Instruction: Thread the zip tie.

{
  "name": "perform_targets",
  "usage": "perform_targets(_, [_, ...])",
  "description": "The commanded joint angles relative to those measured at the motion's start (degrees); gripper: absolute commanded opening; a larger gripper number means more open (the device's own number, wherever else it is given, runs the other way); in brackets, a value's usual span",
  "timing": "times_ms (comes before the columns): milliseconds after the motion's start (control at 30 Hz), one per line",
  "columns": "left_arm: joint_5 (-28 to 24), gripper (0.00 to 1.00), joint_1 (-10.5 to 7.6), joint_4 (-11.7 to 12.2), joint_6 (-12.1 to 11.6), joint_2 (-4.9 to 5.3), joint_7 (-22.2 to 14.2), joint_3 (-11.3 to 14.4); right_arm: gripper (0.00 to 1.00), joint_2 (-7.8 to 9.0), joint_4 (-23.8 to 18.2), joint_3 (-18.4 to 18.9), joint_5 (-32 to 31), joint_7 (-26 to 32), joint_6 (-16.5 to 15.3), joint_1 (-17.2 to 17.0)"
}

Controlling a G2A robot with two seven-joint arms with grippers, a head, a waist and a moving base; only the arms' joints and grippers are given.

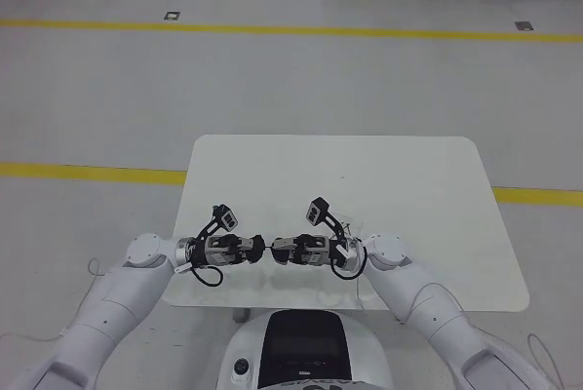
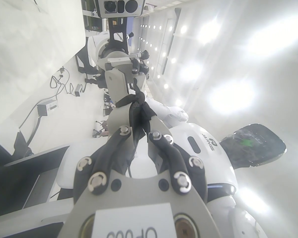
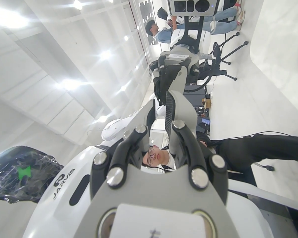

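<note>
zip tie (image 1: 268, 248): lower centre of frame, between tools
left tool (image 1: 254, 250): clamped on it
right tool (image 1: 280, 250): grip can't tell
step: likely align ends square, feed slow

**End effectors tip to tip over the counter**

The right end effector (image 3: 161, 104) sits in the foreground, its grey base plate studded with round bolts. Straight ahead, the left end effector (image 3: 164, 85) faces it, tip close to tip; whether the two touch cannot be told. A boxy black-and-grey camera (image 3: 193, 1) stands on a black bracket (image 3: 188, 30) over the left wrist. The white counter (image 3: 278, 50) lies beneath both, one rounded corner in sight. Past its edge, a black stand (image 3: 223, 61) with splayed legs rests on the pale floor (image 3: 241, 100). Ceiling lights (image 3: 75, 4) glare in rows overhead.
</note>
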Motion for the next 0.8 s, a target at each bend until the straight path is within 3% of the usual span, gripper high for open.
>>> perform_targets(0, [0.0, 0.0, 0.0, 0.0, 0.0, 0.0, 0.0, 0.0, 0.11, -0.02, 0.0, 0.0, 0.0, 0.0, 0.1, 0.0])
perform_targets(633, [0.0, 0.0, 0.0, 0.0, 0.0, 0.0, 0.0, 0.0, 0.1, -0.1, -0.4, -0.1, -0.6, -0.4, 0.2, 0.1])
perform_targets(767, [0.0, 0.0, 0.0, 0.0, 0.0, 0.0, 0.0, 0.0, 0.01, -0.1, -0.4, -0.1, -0.6, -0.5, 0.4, 0.1])
